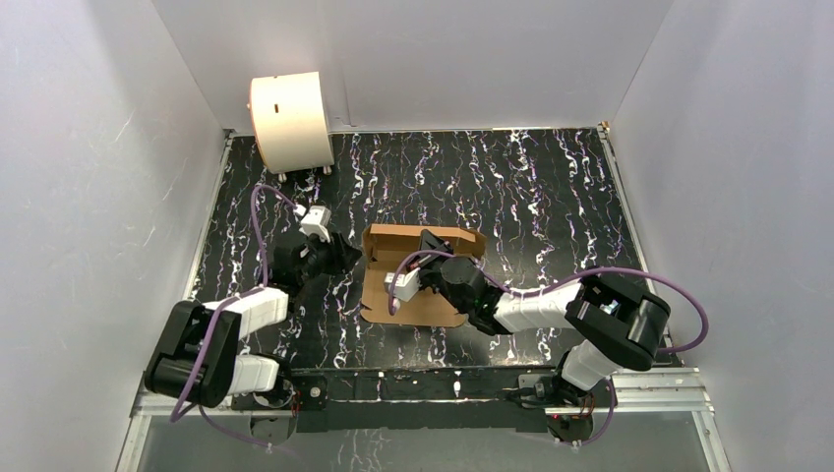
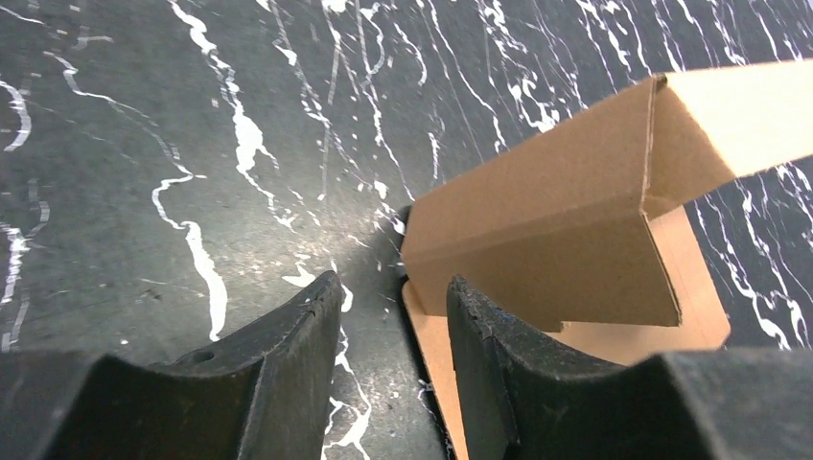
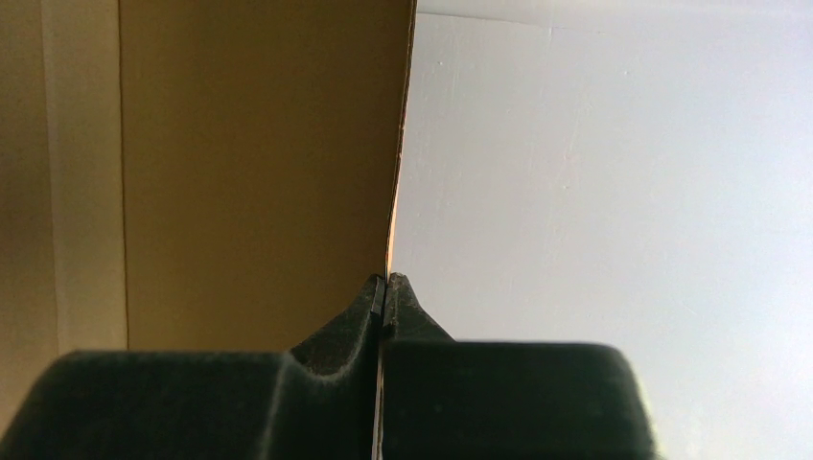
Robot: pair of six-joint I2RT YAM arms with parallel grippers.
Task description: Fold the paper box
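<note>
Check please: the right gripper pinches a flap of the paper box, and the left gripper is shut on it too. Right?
Not quite: the left gripper is open, holding nothing, near the paper box, as the left wrist view shows. The right gripper does pinch it.

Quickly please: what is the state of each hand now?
Left hand: open, holding nothing.
Right hand: closed on the brown corrugated cardboard box.

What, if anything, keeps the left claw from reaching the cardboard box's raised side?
Nothing visible, so probably yes. The open left claw sits right beside the upright wall of the paper box, while the right claw pinches another flap.
</note>
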